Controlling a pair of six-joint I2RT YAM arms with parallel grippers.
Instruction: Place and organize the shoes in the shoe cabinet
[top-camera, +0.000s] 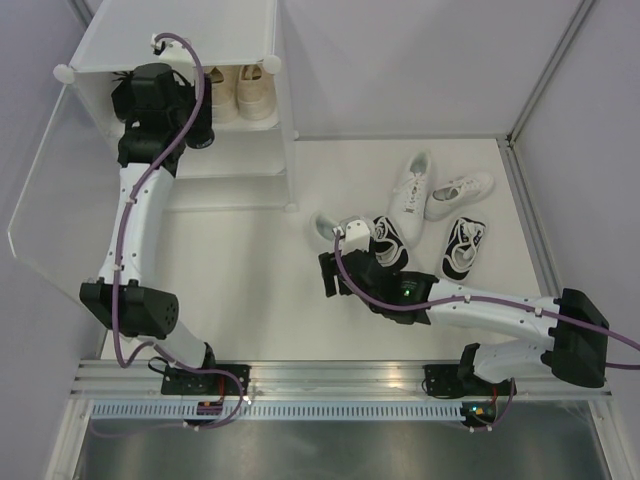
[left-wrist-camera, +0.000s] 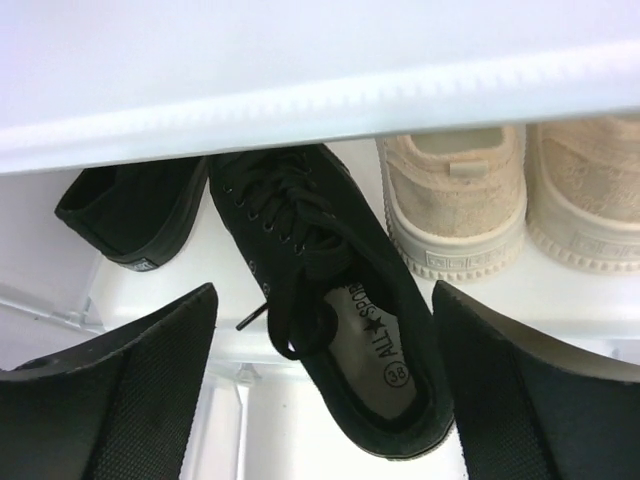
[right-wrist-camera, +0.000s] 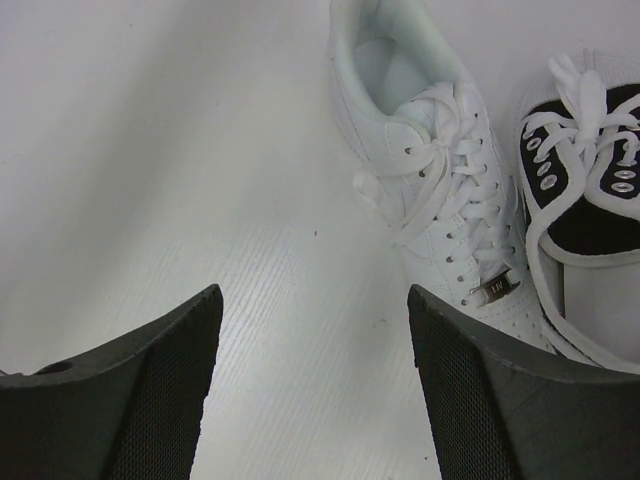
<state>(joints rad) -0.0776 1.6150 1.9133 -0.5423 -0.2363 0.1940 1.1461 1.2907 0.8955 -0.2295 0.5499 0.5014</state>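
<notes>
cabinet (top-camera: 180, 30): two pairs (left-wrist-camera: 330, 300) inside | table (top-camera: 250, 290), right: perhaps five shoes (top-camera: 410, 192)

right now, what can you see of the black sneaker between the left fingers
All-black low-top lace-up sneaker, canvas by its look, black laces loose with one end trailing. Insole print begins ALL, with a circled 38. It sits sole down but skewed on the white cabinet shelf, toe inward, heel toward the camera. The open left fingers flank it without touching.

A: What stood in the shoe cabinet (top-camera: 180, 28)?
B: Four: two black sneakers (left-wrist-camera: 330, 330) and two beige sneakers (left-wrist-camera: 455, 200).
A: And outside it?
B: I counted five: three white sneakers (top-camera: 410, 192), one of them half hidden, and two black-and-white sneakers (top-camera: 464, 248).
</notes>
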